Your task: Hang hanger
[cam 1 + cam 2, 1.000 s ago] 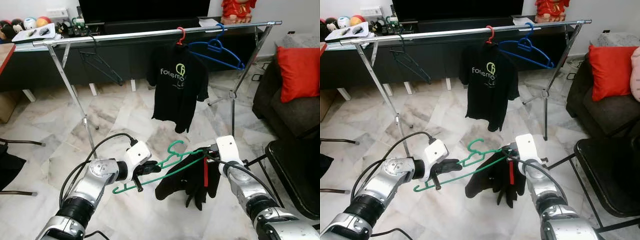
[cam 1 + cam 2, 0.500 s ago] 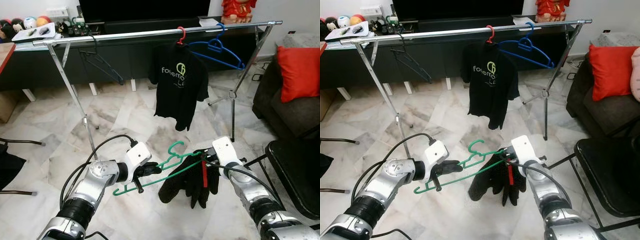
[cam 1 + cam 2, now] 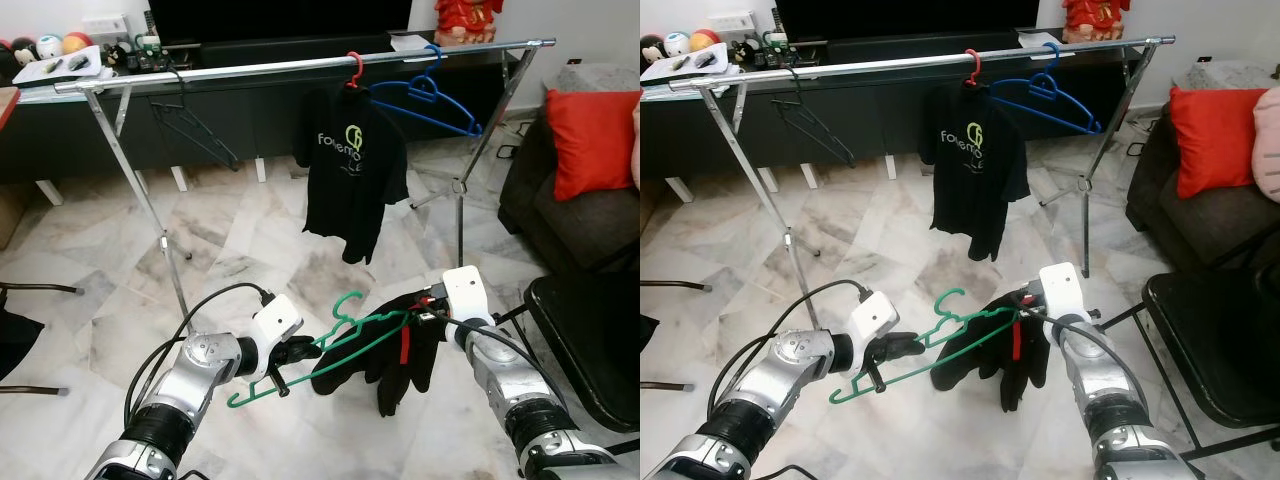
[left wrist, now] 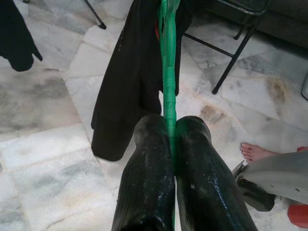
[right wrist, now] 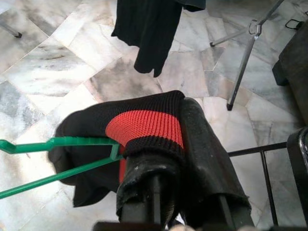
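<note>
Currently the green hanger (image 3: 330, 335) sits low and well short of the rail (image 3: 300, 68), which runs above and beyond it across the room. Its long axis lies roughly parallel to the rail, tilted, the left end lower. I hold it with my left gripper only. My left gripper (image 4: 169, 139) is clamped tight on the hanger's left arm, fingers (image 4: 147, 183) pressed either side of the green bar. My right gripper (image 3: 1025, 300) is at the other end, its fingers closed on the black garment (image 3: 385, 350) at its red band. The garment hangs from my right gripper. The hook (image 3: 348, 302) stands up at the hanger's middle, between my two grippers, nearer the left.

Judgement: the coming move is to work the garment onto the hanger's right end.

On the rail, directly beyond the hook, hangs a black T-shirt (image 3: 352, 170) on a red hanger (image 3: 352, 68), with a blue hanger (image 3: 425, 98) just right of it. A dark hanger (image 3: 195, 125) hangs towards the rail's left end. Bare rail lies between that and the T-shirt; I judge that stretch the safer target. A black chair (image 3: 590, 340) stands right of my right arm, and a person's foot (image 4: 255, 152) shows on the floor.
</note>
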You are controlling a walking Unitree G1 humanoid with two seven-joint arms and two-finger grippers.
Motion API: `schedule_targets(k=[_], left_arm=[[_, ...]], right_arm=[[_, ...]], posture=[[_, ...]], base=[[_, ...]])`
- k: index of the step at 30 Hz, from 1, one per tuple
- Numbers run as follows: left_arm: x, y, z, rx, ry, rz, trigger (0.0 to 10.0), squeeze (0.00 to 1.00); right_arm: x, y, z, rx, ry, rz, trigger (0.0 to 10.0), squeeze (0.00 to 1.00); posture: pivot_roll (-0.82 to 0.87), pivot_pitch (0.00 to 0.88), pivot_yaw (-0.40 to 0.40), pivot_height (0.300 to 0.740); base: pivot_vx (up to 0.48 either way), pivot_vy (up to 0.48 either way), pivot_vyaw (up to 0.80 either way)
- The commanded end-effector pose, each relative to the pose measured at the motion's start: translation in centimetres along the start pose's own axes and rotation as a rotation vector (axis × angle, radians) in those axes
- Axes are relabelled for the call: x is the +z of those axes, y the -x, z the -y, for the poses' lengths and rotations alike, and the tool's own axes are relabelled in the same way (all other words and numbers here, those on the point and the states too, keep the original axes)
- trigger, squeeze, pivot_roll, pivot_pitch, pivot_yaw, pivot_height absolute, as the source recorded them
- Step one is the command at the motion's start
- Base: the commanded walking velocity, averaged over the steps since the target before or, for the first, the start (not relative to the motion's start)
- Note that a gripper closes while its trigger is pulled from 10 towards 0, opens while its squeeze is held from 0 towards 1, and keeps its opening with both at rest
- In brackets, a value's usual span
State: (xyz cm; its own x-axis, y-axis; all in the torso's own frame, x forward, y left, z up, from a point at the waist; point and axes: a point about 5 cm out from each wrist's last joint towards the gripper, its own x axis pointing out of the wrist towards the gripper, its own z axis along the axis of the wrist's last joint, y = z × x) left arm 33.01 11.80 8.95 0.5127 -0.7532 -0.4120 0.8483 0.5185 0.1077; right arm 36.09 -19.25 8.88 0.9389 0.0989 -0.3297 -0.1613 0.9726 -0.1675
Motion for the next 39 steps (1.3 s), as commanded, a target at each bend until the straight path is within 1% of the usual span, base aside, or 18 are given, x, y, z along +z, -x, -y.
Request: schedule_targets(k=[1, 3, 5, 8, 11, 13, 16, 18, 19, 20, 22, 25, 26, 29, 33, 39], left_arm=[[-0.9, 0.1, 0.2, 0.004, 0.027, -0.019, 10.0, 0.00], [-0.9, -0.1, 0.3, 0.013, 0.032, -0.013, 10.0, 0.00], [-0.6, -0.4, 0.1, 0.050, 0.044, 0.009, 10.0, 0.00], [0.0, -0.7, 0.0, 0.061, 0.074, 0.064, 10.0, 0.00], [0.2, -0.8, 0.0, 0.067, 0.081, 0.079, 10.0, 0.00], [0.5, -0.8, -0.4, 0.097, 0.088, 0.099, 10.0, 0.00], [1.0, -0.7, -0.7, 0.110, 0.136, 0.156, 10.0, 0.00], [1.1, -0.6, -0.6, 0.083, 0.147, 0.172, 10.0, 0.00], [1.0, -0.4, -0.6, 0.061, 0.148, 0.170, 10.0, 0.00], [0.9, -0.3, -0.6, 0.051, 0.153, 0.171, 10.0, 0.00], [0.9, -0.1, -0.5, 0.023, 0.178, 0.186, 10.0, 0.00], [1.0, 0.0, -0.3, -0.021, 0.190, 0.201, 10.0, 0.00], [1.0, 0.0, -0.3, -0.021, 0.190, 0.201, 10.0, 0.00], [0.9, 0.1, -0.1, -0.057, 0.189, 0.192, 10.0, 0.00], [0.9, 0.2, 0.1, -0.102, 0.181, 0.183, 10.0, 0.00], [1.1, 0.4, 0.0, -0.125, 0.179, 0.192, 10.0, 0.00]], right_arm=[[0.9, 0.0, 0.2, 0.008, 0.008, 0.027, 10.0, 0.00], [1.1, 0.0, 0.1, 0.039, 0.028, 0.028, 10.0, 0.00], [1.6, 0.1, -0.2, 0.082, 0.034, 0.035, 10.0, 0.00], [2.1, 0.2, -1.1, 0.158, 0.042, 0.056, 10.0, 0.00], [2.1, 0.3, -1.3, 0.169, 0.053, 0.055, 10.0, 0.00], [2.0, 0.3, -1.2, 0.160, 0.049, 0.048, 10.0, 0.00], [1.7, 0.5, -1.0, 0.157, 0.045, 0.038, 10.0, 0.00], [1.5, 0.7, -0.7, 0.151, 0.098, 0.034, 10.0, 0.00], [1.3, 0.8, 0.0, 0.133, 0.171, 0.021, 10.0, 0.00], [1.3, 0.9, 0.3, 0.122, 0.195, 0.017, 10.0, 0.00], [1.6, 1.0, 1.5, 0.083, 0.266, 0.022, 10.0, 0.00], [2.4, 1.1, 2.4, 0.070, 0.300, 0.061, 10.0, 0.00], [2.4, 1.1, 2.4, 0.070, 0.300, 0.061, 10.0, 0.00], [3.4, 1.2, 3.1, 0.065, 0.396, 0.088, 10.0, 0.00], [3.7, 1.2, 3.3, 0.094, 0.481, 0.090, 10.0, 0.00], [4.1, 1.2, 3.2, 0.128, 0.528, 0.116, 10.0, 0.00]], posture=[[0.03, 0.170, -0.033, 0.740], [0.03, 0.170, -0.034, 0.740], [0.02, 0.170, -0.034, 0.740], [0.02, 0.170, -0.034, 0.740], [0.02, 0.170, -0.034, 0.740], [0.02, 0.172, -0.033, 0.740], [0.02, 0.172, -0.032, 0.740], [0.02, 0.174, -0.031, 0.740], [0.02, 0.173, -0.030, 0.740], [0.02, 0.173, -0.031, 0.740], [0.02, 0.173, -0.031, 0.740], [0.02, 0.172, -0.032, 0.740], [0.02, 0.172, -0.032, 0.740], [0.02, 0.172, -0.032, 0.740], [0.02, 0.170, -0.032, 0.740], [0.02, 0.170, -0.031, 0.740]], base=[[0.000, 0.000, 0.00], [0.000, 0.000, 0.00], [0.000, 0.000, 0.00], [0.000, 0.000, 0.00], [0.000, 0.000, 0.00], [0.000, 0.000, 0.00], [0.000, 0.000, 0.00], [0.000, 0.000, 0.00], [0.000, 0.000, 0.00], [0.000, 0.000, 0.00], [0.000, 0.000, 0.00], [0.000, 0.000, 0.00], [0.000, 0.000, 0.00], [0.000, 0.000, 0.00], [0.000, 0.000, 0.00], [0.000, 0.000, 0.00]])
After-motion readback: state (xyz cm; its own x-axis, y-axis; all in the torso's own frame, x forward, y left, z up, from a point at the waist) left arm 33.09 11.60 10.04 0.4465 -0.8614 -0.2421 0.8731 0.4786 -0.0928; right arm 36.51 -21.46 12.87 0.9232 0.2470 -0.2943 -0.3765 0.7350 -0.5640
